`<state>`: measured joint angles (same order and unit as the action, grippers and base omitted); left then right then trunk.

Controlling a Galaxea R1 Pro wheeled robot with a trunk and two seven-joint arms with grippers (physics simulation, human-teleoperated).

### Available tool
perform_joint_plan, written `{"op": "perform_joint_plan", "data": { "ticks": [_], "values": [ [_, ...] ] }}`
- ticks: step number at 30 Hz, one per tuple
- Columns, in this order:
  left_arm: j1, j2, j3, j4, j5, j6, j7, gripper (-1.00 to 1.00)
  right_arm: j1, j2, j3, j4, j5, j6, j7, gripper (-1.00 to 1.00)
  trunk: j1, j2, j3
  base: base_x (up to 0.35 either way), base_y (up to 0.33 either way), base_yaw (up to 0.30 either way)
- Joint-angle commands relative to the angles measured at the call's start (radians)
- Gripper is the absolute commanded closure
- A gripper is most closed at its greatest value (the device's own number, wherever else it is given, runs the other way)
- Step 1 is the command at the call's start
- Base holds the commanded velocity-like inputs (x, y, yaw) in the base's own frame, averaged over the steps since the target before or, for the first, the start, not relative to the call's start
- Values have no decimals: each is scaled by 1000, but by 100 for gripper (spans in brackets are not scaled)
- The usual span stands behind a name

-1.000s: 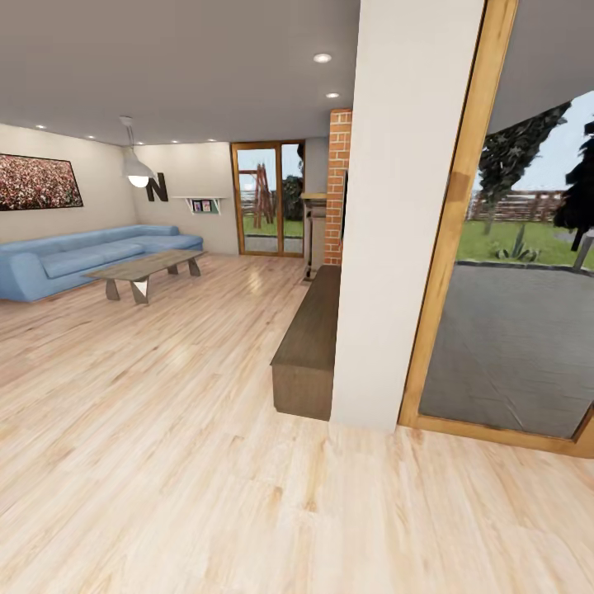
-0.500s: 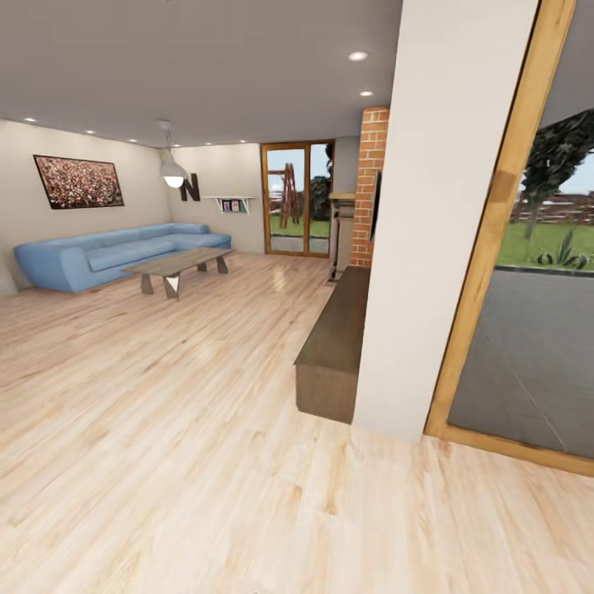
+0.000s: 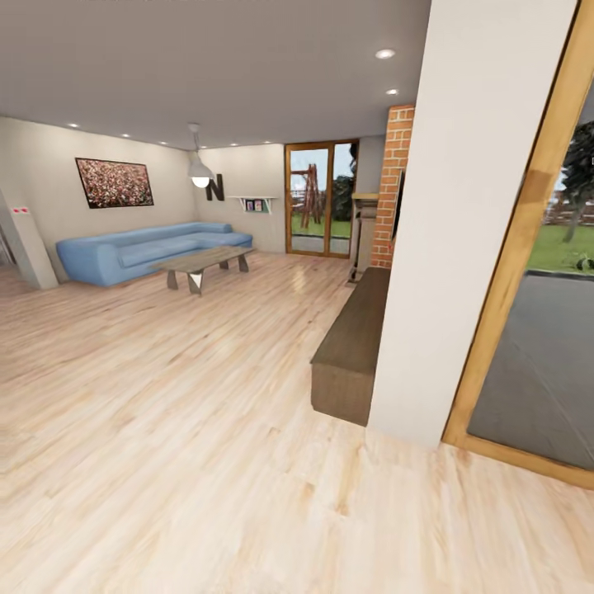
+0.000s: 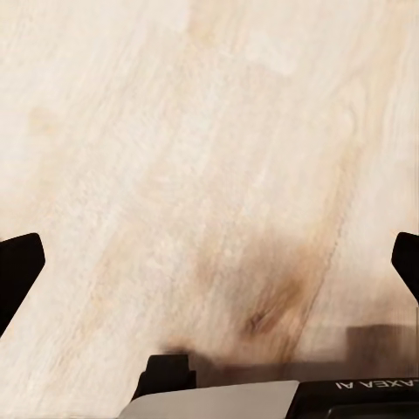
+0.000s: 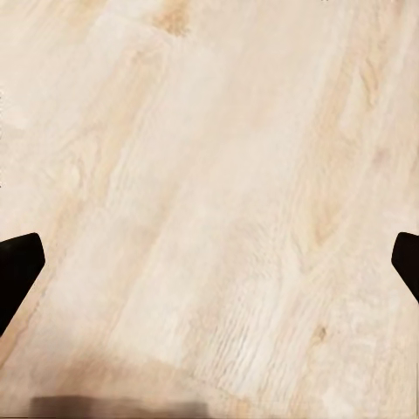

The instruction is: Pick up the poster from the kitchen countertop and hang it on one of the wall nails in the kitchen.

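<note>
Pale wooden floor (image 3: 165, 429) stretches across a living room, with a blue sofa (image 3: 140, 247), a low coffee table (image 3: 202, 262) and a wide reddish landscape picture (image 3: 114, 182) far off, and a white pillar (image 3: 462, 223) with a dark low bench (image 3: 351, 346) at its foot close ahead on the right. Below the left claw (image 4: 209, 262) and the right claw (image 5: 209, 262) lies bare floor, each with its fingers spread wide apart and empty. Neither poster nor kitchen counter can be located from these views.

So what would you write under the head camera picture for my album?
Robot's view of a living room: blue sofa, coffee table, wood floor.
</note>
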<state>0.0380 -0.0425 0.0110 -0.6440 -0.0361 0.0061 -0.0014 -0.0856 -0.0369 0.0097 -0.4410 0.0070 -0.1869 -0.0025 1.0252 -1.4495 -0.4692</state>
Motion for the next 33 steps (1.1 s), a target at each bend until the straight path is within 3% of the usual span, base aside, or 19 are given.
{"op": "perform_joint_plan", "data": {
  "ticks": [1, 33],
  "values": [
    [0, 0, 1, -2, -4, 1, 0, -100, 0, 0, 1, 1, 1, -3, 0, -100, 0, 0, -1, -51, -96, 247],
    [0, 0, 3, -3, -2, 0, 0, -100, 1, 4, 6, 42, 6, -5, -2, -100, 0, 0, -1, -5, -19, 272]
  ]
}}
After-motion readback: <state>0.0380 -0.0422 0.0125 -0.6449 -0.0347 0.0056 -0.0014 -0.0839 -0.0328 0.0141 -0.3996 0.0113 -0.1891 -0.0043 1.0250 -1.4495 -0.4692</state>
